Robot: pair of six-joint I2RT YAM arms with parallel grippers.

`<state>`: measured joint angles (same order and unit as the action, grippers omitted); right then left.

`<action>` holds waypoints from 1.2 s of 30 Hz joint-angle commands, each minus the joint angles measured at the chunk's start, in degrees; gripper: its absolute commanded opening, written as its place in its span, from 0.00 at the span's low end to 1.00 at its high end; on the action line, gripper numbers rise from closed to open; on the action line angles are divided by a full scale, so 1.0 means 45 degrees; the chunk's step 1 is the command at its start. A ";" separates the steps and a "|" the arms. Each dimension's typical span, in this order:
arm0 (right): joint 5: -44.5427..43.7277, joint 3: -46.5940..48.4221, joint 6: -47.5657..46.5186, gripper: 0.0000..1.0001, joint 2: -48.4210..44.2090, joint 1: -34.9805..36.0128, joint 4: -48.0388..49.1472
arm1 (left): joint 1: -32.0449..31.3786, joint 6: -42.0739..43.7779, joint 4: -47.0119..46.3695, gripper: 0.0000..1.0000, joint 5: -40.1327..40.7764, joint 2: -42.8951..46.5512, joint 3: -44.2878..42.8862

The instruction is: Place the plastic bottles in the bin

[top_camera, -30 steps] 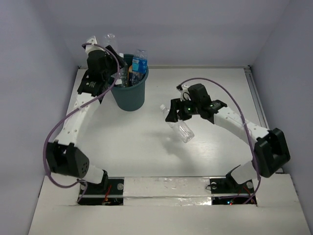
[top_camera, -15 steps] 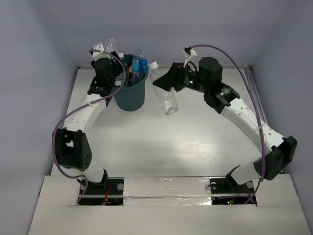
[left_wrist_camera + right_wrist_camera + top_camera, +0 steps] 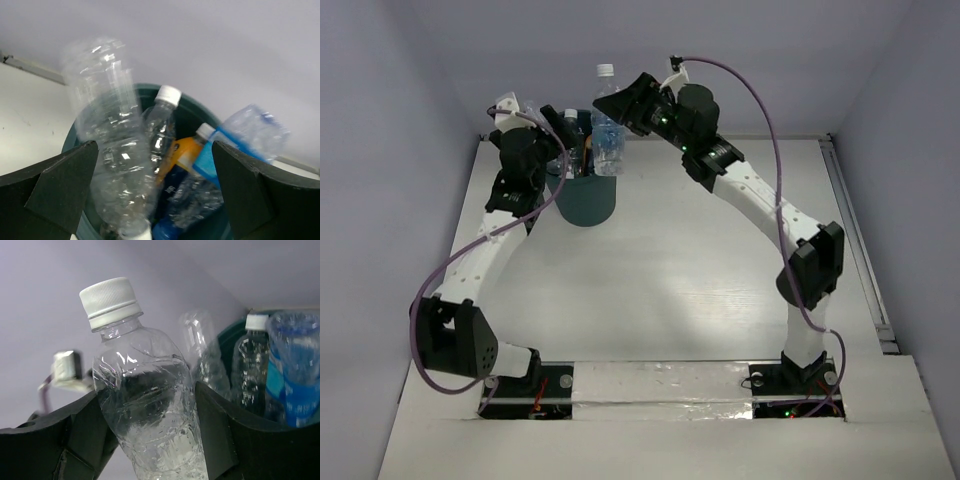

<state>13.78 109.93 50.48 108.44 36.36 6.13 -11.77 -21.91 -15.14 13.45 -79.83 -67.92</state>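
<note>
The dark teal bin [image 3: 585, 205] stands at the back left. My right gripper [image 3: 625, 110] is shut on a clear label-less bottle [image 3: 608, 135], upright with its white cap on top, just above the bin's right rim. In the right wrist view the gripper [image 3: 150, 407] clamps this bottle [image 3: 145, 390] at mid-body. My left gripper [image 3: 552, 132] is at the bin's left rim; in the left wrist view it [image 3: 155, 170] is wide open. A clear bottle [image 3: 107, 135] stands neck-down in the bin [image 3: 75, 137], touching neither finger. A capped clear bottle [image 3: 162, 117], the orange bottle [image 3: 182, 155] and a blue-labelled bottle [image 3: 225, 150] lie inside.
The bin is close to the back wall and the table's back edge. Both arms reach over it from either side, their wrists close together above the rim. Purple cables loop from each wrist.
My right arm has swung the clear bottle from mid-table up and left to above the bin. The clear bottle my left gripper held above the bin now stands neck-down inside it.
</note>
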 commanded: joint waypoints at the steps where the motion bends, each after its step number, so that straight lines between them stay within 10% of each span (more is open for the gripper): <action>1: -0.1381 0.2188 0.0696 0.62 0.0934 0.0358 0.0749 | 0.0037 -0.0170 0.0217 0.99 -0.0410 0.1176 -0.0959; 10: -0.2964 0.5959 -0.0143 0.70 0.3712 0.0729 -0.1691 | 0.0037 -0.1301 0.2971 0.99 -0.1152 0.2873 -0.2387; 36: -0.4994 0.2741 -0.1529 1.00 0.1450 0.1588 -0.2806 | 0.0037 -0.2630 0.6781 0.99 -0.2247 0.6080 -0.1234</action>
<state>-5.02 123.07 46.41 121.71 43.16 -7.35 -11.77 -33.52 14.94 4.38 -53.19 -69.97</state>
